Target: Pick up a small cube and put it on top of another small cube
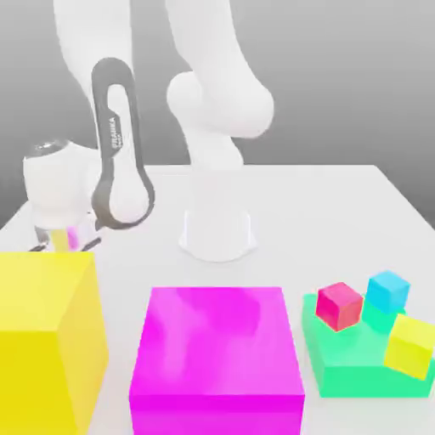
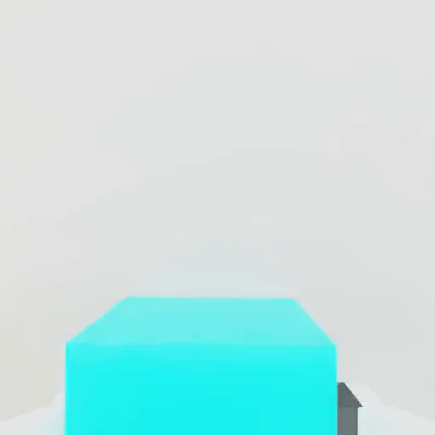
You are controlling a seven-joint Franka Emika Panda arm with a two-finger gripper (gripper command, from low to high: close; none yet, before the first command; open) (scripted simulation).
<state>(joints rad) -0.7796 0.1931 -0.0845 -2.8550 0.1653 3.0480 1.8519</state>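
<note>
So the gripper is down behind the big yellow block, open, not holding the turquoise cube. Count: one big yellow block, one big magenta block, one green slab well away from the gripper carrying three small cubes: sky-blue, red-pink, yellow. Arm says "FRANKA".

end effector partly behind big yellow block, turquoise cube seemingly cropped
</note>
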